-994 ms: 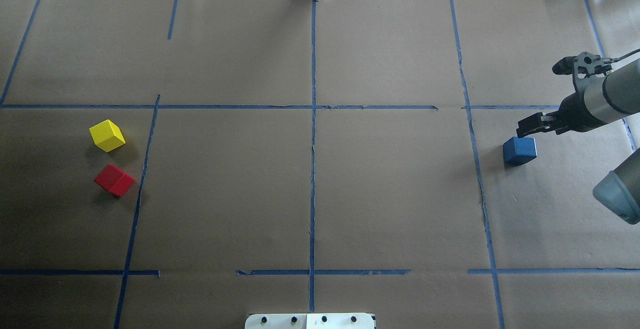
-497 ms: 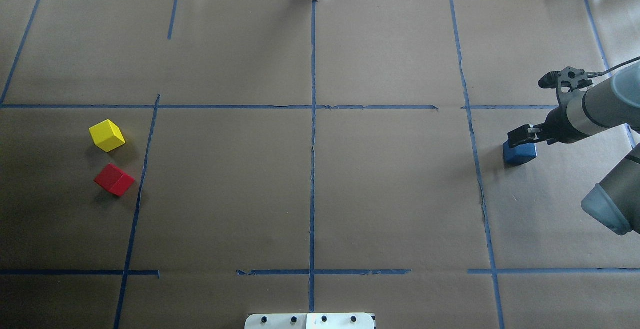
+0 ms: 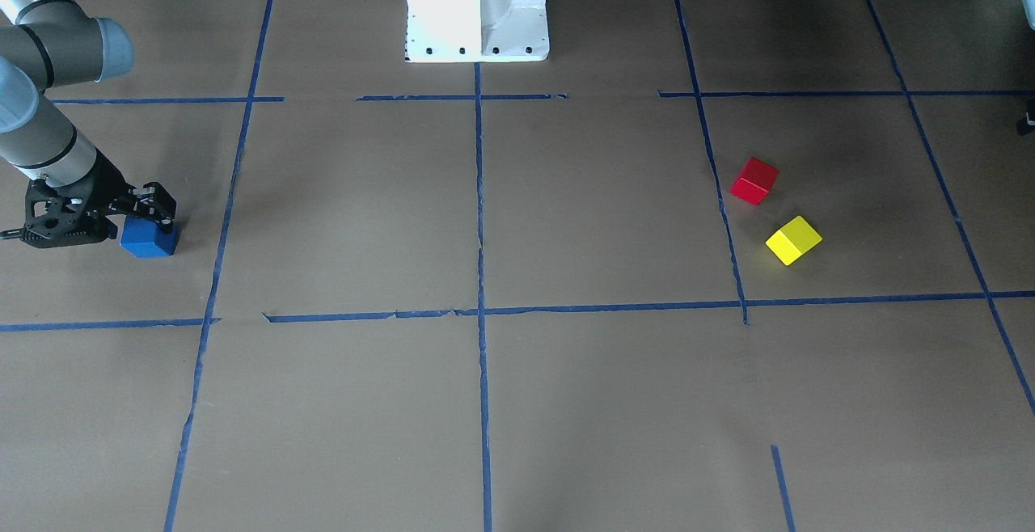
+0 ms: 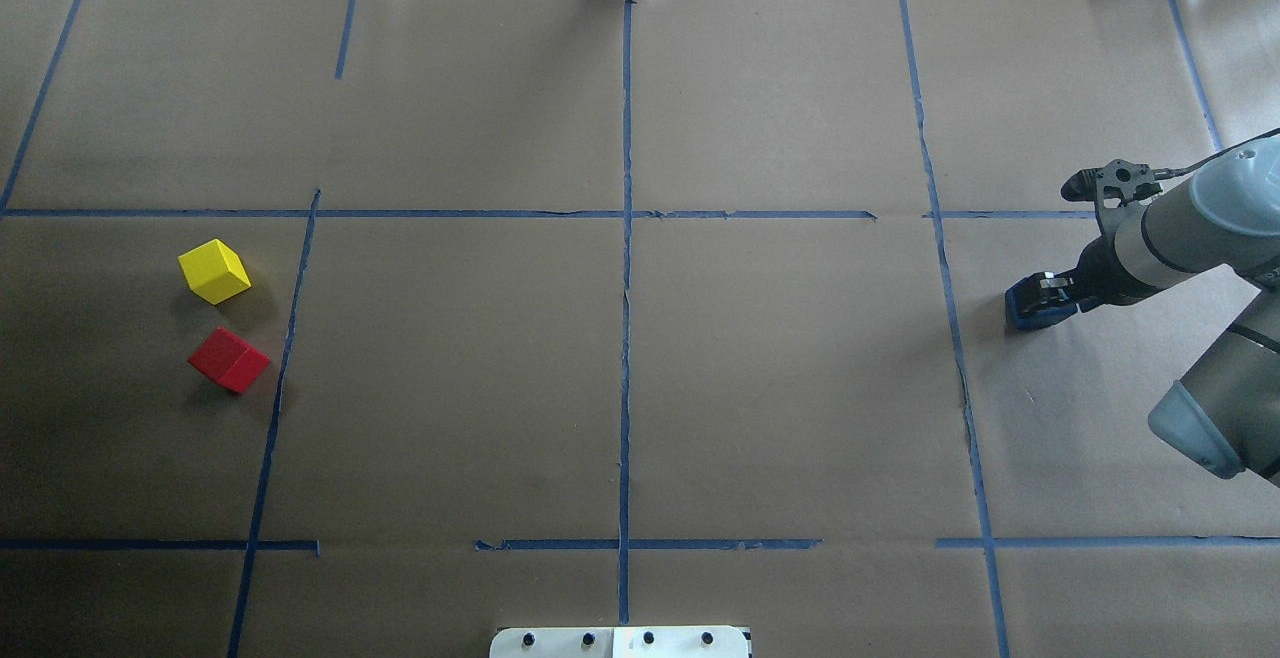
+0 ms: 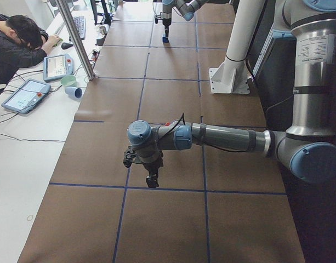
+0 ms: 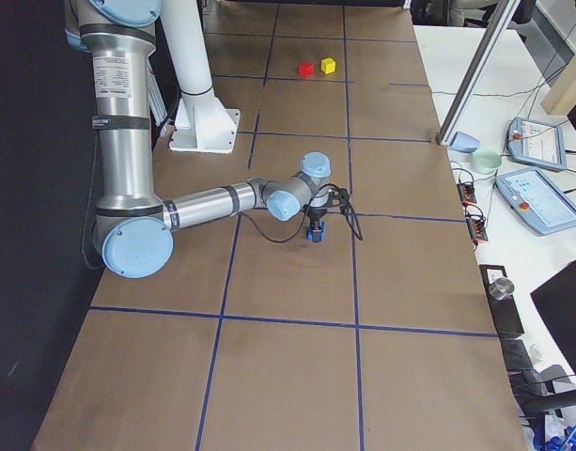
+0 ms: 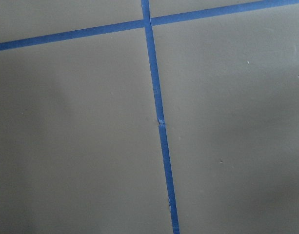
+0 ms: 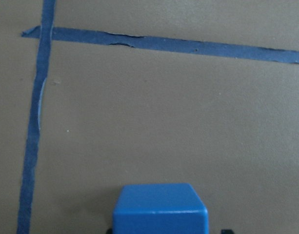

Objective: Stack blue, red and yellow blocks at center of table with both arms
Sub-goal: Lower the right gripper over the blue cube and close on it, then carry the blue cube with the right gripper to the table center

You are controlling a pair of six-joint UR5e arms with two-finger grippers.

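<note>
The blue block sits on the table's right side, far from the centre. My right gripper is lowered over it, open, with a finger on either side; the front-facing view shows this too. In the right wrist view the blue block fills the bottom middle between the fingertips. The red block and yellow block lie close together on the left side. My left gripper hangs well above bare table in the exterior left view only; I cannot tell if it is open.
Blue tape lines divide the brown paper into a grid. The white robot base stands at the table's near edge. An operator, tablets and cups are on the side bench beyond the far edge.
My right gripper has moved left and down, from beside and above the blue block to straddling it. The blocks have not moved.
</note>
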